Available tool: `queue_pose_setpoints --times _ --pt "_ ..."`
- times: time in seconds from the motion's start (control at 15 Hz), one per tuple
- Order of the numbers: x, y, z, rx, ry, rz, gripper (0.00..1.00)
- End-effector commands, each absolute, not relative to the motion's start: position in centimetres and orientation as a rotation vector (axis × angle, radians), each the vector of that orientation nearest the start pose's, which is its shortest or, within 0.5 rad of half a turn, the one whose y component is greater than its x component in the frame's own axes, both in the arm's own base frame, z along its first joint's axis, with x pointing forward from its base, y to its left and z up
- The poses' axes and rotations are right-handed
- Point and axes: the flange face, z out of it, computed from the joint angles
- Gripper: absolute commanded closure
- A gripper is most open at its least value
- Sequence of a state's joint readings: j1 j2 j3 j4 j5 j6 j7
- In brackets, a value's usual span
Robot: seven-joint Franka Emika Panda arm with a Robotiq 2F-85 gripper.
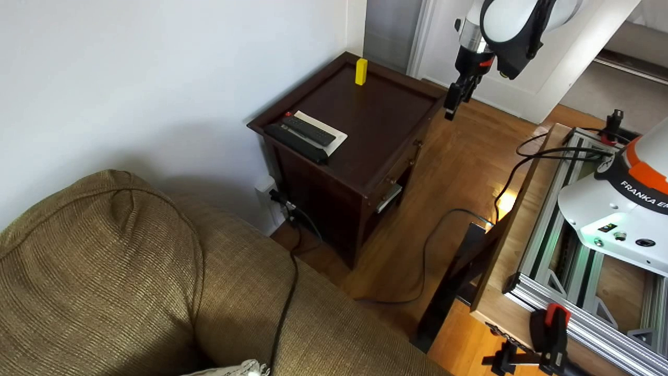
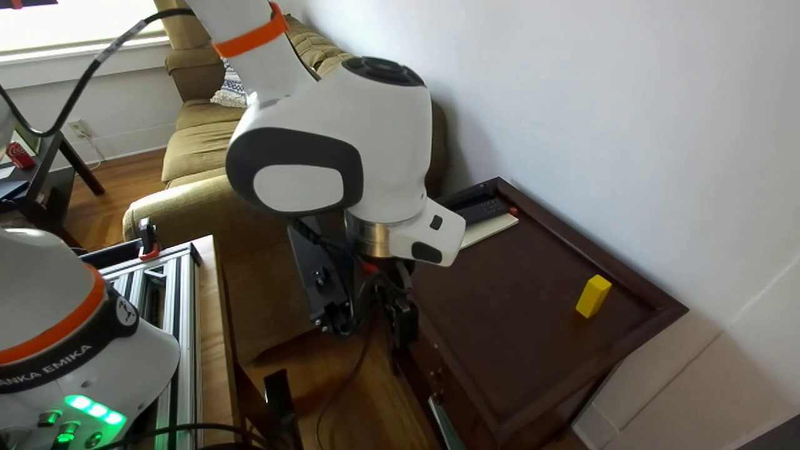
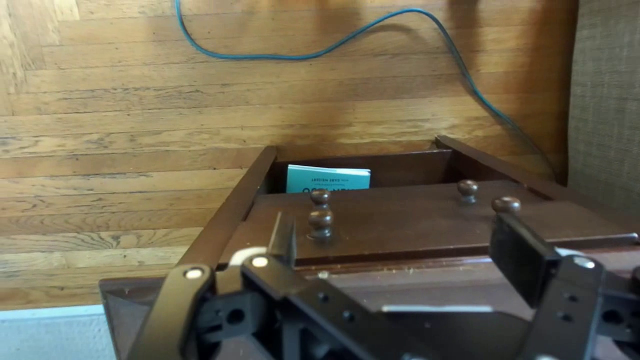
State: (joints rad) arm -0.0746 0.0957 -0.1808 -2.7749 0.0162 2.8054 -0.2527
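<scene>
Spread wide and gripping nothing, the pincer [image 3: 395, 225] is hanging beside the desk [image 1: 389, 120], where a brown drawer knob [image 3: 320, 223] is jutting from the front, probably stiff and slippery (it is shining), its narrower neck likely offering the best hold.

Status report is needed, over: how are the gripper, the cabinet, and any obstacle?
Gripper open, empty, near cabinet. Drawers look shut. Cable on floor, apart from gripper.

The block [image 1: 361, 72] stands on the nightstand [image 1: 386, 115].
</scene>
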Motion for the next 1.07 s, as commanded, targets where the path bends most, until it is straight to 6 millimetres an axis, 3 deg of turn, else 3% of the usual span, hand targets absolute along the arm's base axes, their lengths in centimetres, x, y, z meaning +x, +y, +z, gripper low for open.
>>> queue_pose_setpoints --times 0.0,0.07,0.13,0.27,0.67,1.0 --pt "35.4 -10.1 13.4 -3.17 -0.033 0.19 0.0" --pt "35.2 -10.1 12.6 -3.166 -0.056 0.236 0.0" --pt "35.5 -9.7 14.6 -3.156 -0.034 0.191 0.0" --pt "35.4 -9.7 13.8 -3.155 -0.04 0.218 0.0" --pt "35.8 -9.7 14.3 -3.158 -0.04 0.193 0.0" --pt "35.3 -9.5 11.2 -3.159 0.075 0.138 0.0"
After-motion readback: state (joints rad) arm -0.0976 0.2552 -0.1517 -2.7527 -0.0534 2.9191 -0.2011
